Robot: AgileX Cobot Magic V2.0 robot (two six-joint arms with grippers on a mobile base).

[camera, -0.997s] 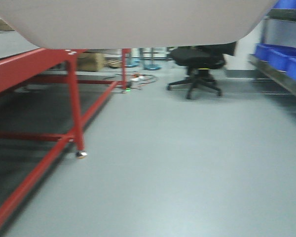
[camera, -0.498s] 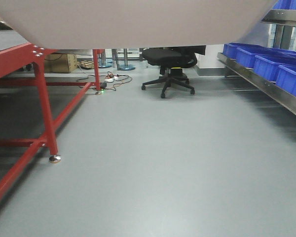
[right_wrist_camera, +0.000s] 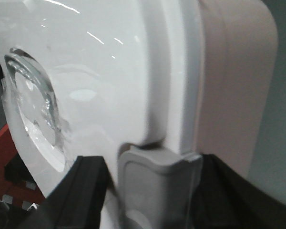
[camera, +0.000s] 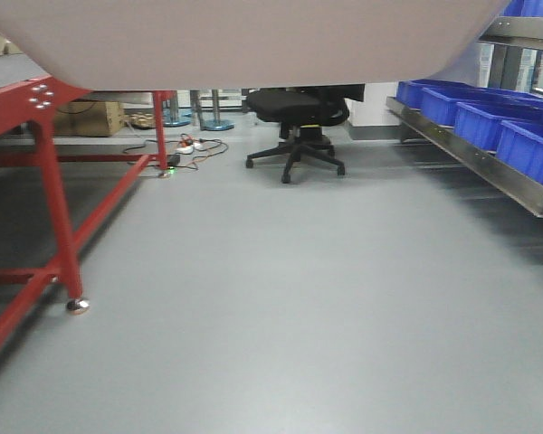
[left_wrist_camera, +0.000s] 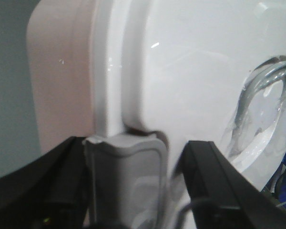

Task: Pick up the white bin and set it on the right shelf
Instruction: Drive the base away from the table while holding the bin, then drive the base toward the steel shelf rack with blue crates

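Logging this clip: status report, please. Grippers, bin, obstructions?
Left gripper, right gripper each clamped at an end latch of white bin, bin aloft. Right shelf ahead-right, lower tier holding blue crates. Office chair farther ahead.

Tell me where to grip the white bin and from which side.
Take the white bin at its opposite ends, one gripper per end, coming in from outside onto the grey latch at each lid edge. The walls are smooth and rounded; the latches give an edge. The left gripper and right gripper straddle them.
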